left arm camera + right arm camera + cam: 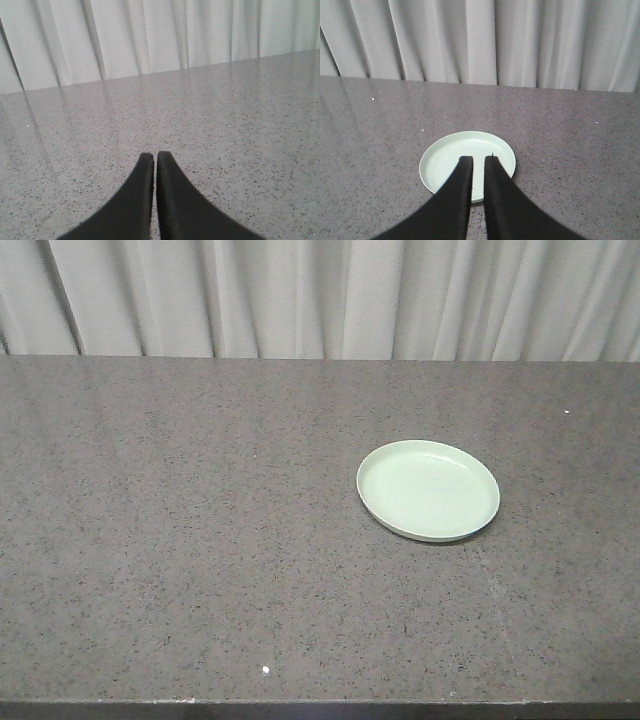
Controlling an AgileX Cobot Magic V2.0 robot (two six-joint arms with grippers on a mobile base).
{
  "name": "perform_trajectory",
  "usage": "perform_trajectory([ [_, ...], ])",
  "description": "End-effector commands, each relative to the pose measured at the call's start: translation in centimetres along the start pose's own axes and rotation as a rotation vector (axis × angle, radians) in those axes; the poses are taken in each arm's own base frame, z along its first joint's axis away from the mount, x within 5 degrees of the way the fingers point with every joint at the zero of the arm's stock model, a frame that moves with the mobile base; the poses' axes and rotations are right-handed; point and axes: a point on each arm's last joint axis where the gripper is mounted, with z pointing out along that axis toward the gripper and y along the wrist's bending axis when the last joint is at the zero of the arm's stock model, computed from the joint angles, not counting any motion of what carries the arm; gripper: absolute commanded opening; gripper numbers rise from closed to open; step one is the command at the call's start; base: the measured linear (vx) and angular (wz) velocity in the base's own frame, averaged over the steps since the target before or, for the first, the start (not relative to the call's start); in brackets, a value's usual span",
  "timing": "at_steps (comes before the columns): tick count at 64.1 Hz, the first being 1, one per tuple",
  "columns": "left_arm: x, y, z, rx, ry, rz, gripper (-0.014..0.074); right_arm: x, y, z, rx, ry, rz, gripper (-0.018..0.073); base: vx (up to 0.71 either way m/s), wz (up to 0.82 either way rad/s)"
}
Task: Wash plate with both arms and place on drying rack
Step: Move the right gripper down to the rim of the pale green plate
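The plate (428,490) looks light, stiff and slippery, so better take its raised rim; the left fingers (142,200) are together, the right fingers (460,200) slightly apart.

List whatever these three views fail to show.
Drying rack: in no view.
Both arms: outside the front view's frame; wrist views show only hand tips.
Plate: near rim hidden behind the right hand in the right wrist view; the hand is not touching it.
Left wrist view: left hand, countertop, curtain; plate out of frame.
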Motion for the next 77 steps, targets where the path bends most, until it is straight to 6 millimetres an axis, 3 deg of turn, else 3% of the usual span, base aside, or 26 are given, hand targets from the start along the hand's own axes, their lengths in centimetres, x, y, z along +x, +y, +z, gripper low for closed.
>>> perform_trajectory([
  [1, 0.2, -0.1, 0.0, 0.010, -0.056, -0.013, 0.0003, -3.0, -0.1, 1.7, -0.002, -0.036, -0.040, 0.0218, 0.00, 0.00],
  [10, 0.2, -0.1, 0.0, 0.010, -0.056, -0.013, 0.0003, -4.4, -0.5, 4.2, 0.017, -0.056, -0.059, 0.0480, 0.00, 0.00],
  [19, 0.2, -0.1, 0.0, 0.010, -0.056, -0.013, 0.0003, -4.7, -0.9, 6.1, 0.039, -0.084, -0.055, 0.0612, 0.00, 0.00],
  [27, 0.2, -0.1, 0.0, 0.010, -0.056, -0.013, 0.0003, -5.2, -1.1, 8.3, 0.026, 0.000, -0.095, 0.0603, 0.00, 0.00],
  [35, 0.2, -0.1, 0.0, 0.010, -0.056, -0.013, 0.0003, -7.1, -1.1, 10.8, -0.007, 0.094, -0.126, 0.0577, 0.00, 0.00],
  [45, 0.2, -0.1, 0.0, 0.010, -0.056, -0.013, 0.0003, -8.2, -1.3, 15.6, -0.047, 0.247, -0.123, 0.0576, 0.00, 0.00],
  [60, 0.2, -0.1, 0.0, 0.010, -0.056, -0.013, 0.0003, -6.2, -2.4, 23.3, -0.064, 0.482, -0.075, 0.0576, 0.00, 0.00],
  [77, 0.2, -0.1, 0.0, 0.010, -0.056, -0.013, 0.0003, -3.7, -4.0, 28.6, -0.050, 0.671, -0.057, 0.0576, 0.00, 0.00],
])
